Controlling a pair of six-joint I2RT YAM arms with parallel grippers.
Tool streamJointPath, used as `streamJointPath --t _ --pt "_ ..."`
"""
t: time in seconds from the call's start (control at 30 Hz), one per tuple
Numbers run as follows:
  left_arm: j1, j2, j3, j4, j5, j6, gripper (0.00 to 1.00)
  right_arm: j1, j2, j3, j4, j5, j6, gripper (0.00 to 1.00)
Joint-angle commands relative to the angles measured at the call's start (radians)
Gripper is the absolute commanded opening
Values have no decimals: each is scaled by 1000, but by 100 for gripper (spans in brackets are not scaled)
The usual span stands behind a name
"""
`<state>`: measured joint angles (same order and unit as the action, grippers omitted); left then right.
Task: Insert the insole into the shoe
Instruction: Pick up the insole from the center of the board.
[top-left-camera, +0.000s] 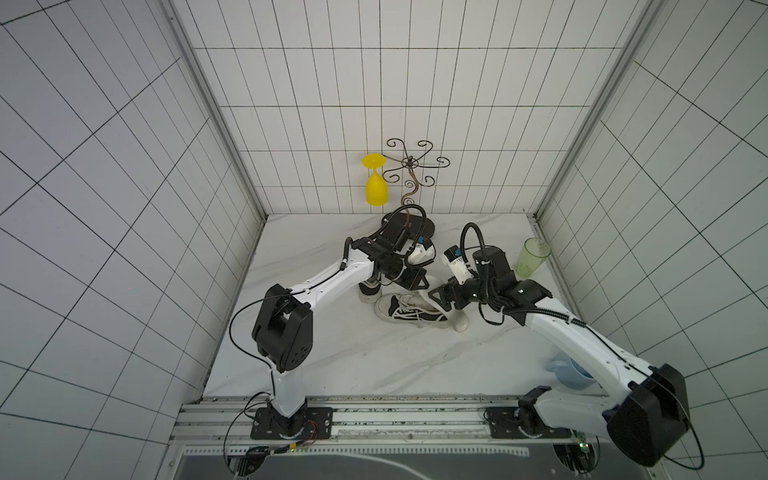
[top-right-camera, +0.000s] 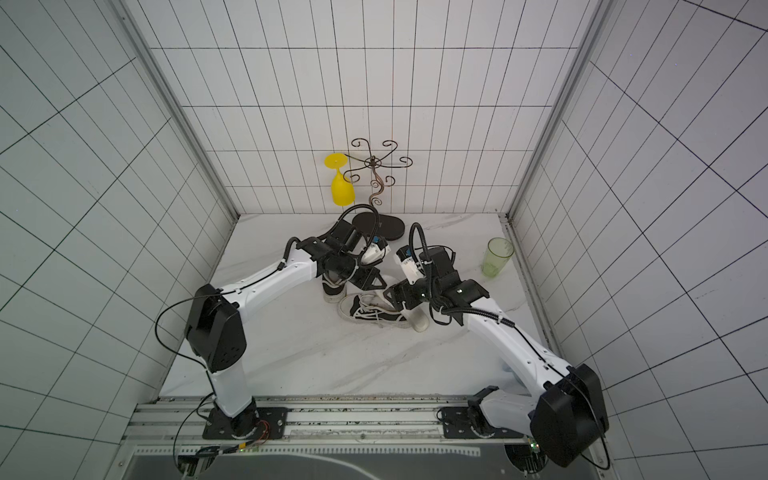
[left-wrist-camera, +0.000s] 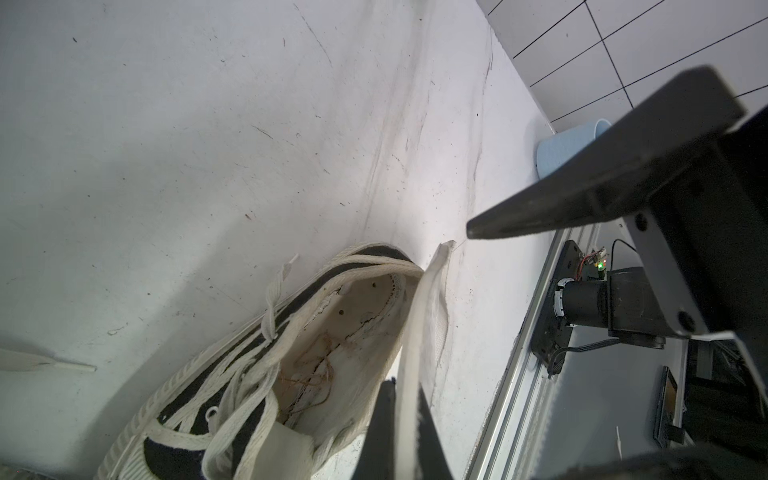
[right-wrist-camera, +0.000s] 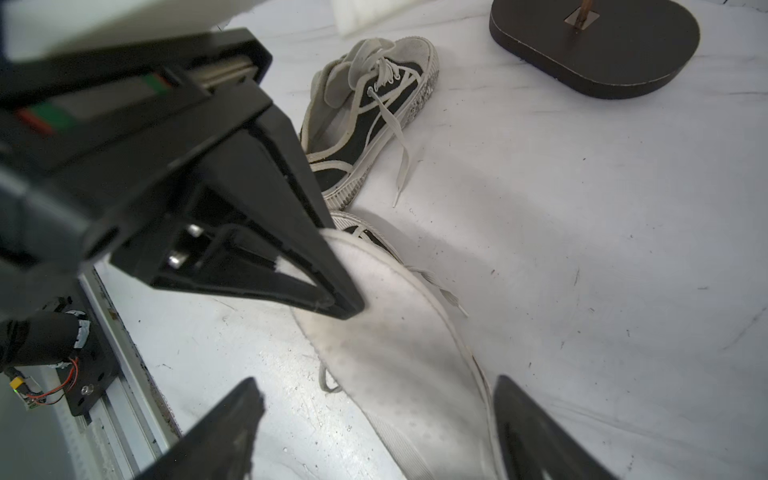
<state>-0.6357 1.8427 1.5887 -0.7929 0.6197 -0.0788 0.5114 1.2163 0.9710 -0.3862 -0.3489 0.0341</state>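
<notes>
left gripper (left-wrist-camera: 403, 386): jaws pinched tight on one end of the white insole (left-wrist-camera: 422, 316) | right gripper (right-wrist-camera: 376, 379): jaws spread wide either side of the insole, no grip | insole: on edge beside the open mouth of the shoe (left-wrist-camera: 332, 328), not seated inside | shoe: lying on the marble table (top-left-camera: 332, 357), second shoe (right-wrist-camera: 370, 112) near

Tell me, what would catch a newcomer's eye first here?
Mid-table, the left tool pinches a floppy white insole next to a black-and-white shoe. At the back wall, a yellow glass hangs upside down from a curly wire rack.
</notes>
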Motion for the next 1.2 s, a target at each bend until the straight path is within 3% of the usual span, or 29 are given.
streamJointPath --t 0.0,0.13,0.27,0.4,0.57,0.87,1.17 --pt "44 -42 -8 46 57 -115 0 7 -56 -54 34 2 6 99" --pt "59 -29 5 41 83 -247 0 83 -136 -184 160 151 25 99" --pt "61 -29 -8 89 134 -357 0 196 -168 -286 286 425 9 99" --pt "58 -39 -6 100 177 -381 0 207 -148 -322 362 626 1 99" --pt "56 -53 -1 66 192 -371 0 207 -88 -316 436 732 -49 99" --pt "54 -74 -2 27 206 -315 0 196 -43 -298 463 724 -109 99" --pt "52 -88 13 -148 207 -26 0 122 -132 -311 414 568 -139 99"
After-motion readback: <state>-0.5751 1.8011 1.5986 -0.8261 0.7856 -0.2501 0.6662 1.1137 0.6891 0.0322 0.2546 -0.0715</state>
